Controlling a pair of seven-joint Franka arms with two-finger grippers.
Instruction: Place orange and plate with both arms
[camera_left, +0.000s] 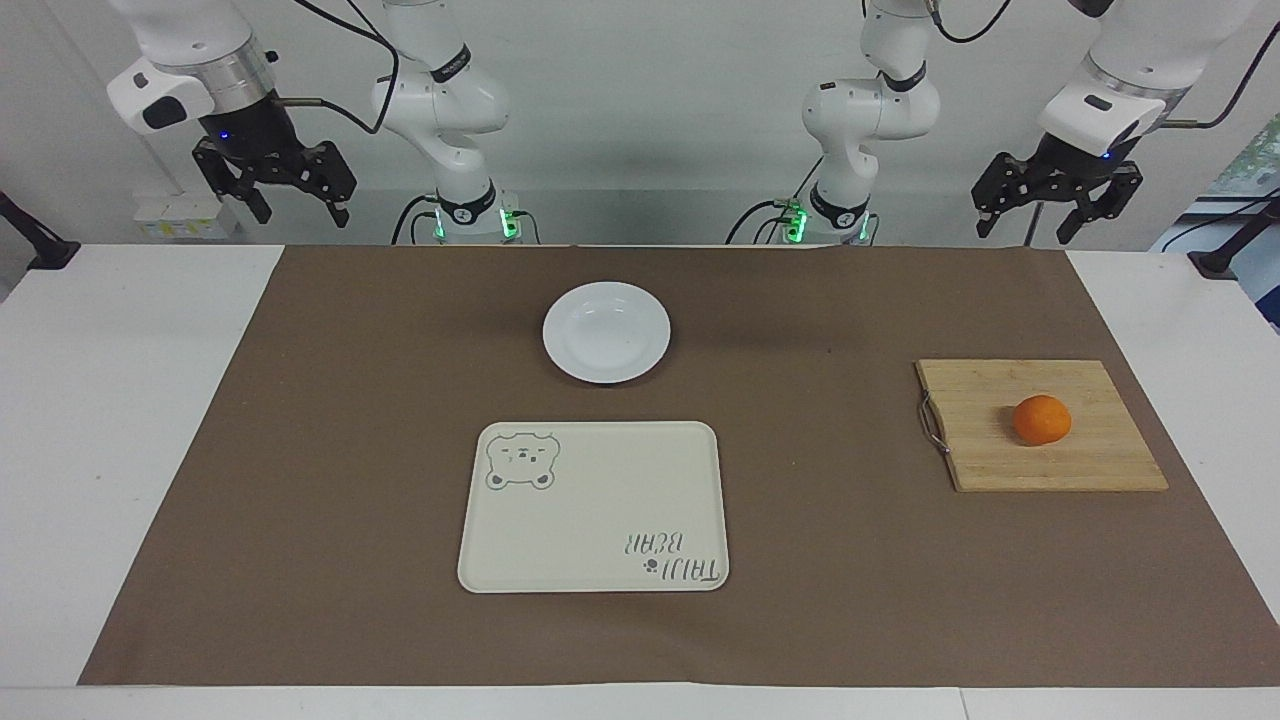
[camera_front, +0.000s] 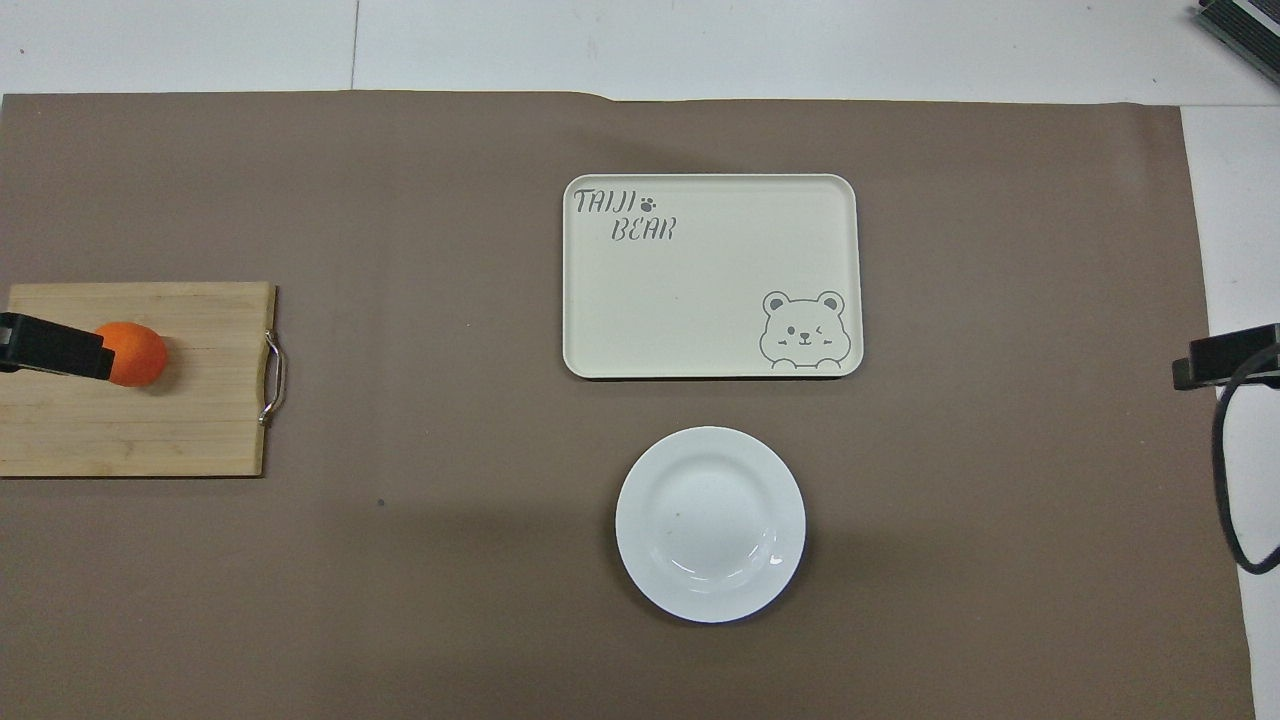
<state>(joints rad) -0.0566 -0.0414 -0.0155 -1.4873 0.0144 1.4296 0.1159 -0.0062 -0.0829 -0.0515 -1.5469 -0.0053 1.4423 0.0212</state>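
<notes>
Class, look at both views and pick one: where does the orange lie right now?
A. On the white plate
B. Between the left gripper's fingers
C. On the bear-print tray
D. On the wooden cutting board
D: the orange sits on the wooden cutting board toward the left arm's end of the table, while the plate and the tray hold nothing.

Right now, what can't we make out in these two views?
- Overhead: part of the orange is covered by the raised left gripper's fingertip.
- Overhead: cutting board is cut off at the frame edge.
- Overhead: right gripper shows one fingertip only.
</notes>
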